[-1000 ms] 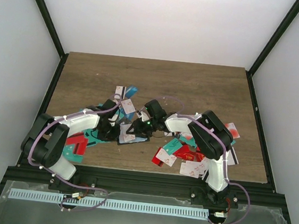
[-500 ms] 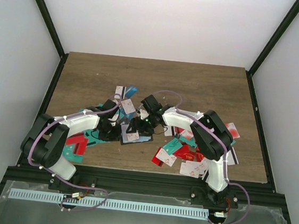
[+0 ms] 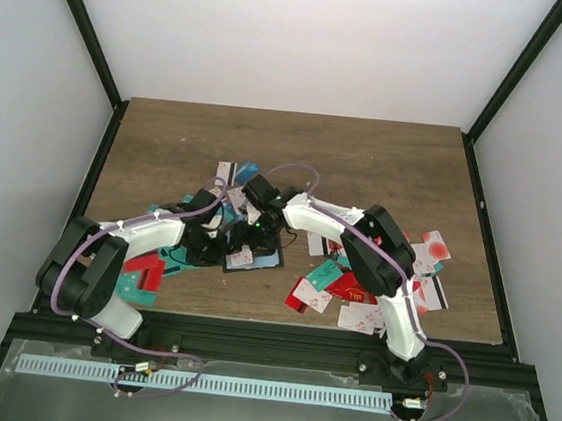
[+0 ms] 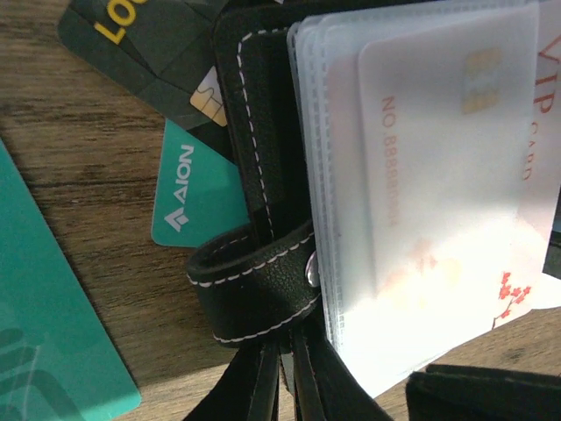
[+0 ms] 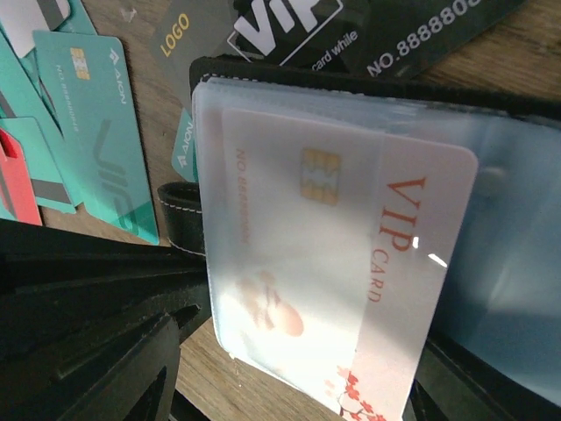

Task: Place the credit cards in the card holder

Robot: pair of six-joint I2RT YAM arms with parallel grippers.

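Worktop: brown wood-grain board [image 3: 367,159] between pale walls, strewn with loose credit cards [image 3: 353,291] in red, teal, white and black.
Holder: the card holder [image 4: 254,132], a small black stitched-leather wallet, lies open left of centre between both arms, with its stack of frosted clear sleeves [image 4: 329,175] facing up.
Card in play: a white VIP card [image 5: 351,263] with gold chip and red blossom print. Its chip-and-number side lies under a sleeve, while the lettered side and blossom corner are bare, so it seems only partly in.
Left arm: the left gripper [image 3: 219,246] sits at the holder's strap end; I cannot tell whether it clamps the leather.
Right arm: the right gripper [image 3: 255,236] hangs over the white card; it is spread, not pinching.
Handling: the card is light, stiff and glossy — likely to slip. It is best pinched at the bare blossom end and pushed flat along the sleeve.
Bracing: the sleeves are soft and will buckle, and the holder is light and will skid — brace it by the leather near the snap strap [image 4: 254,289], not by the plastic.
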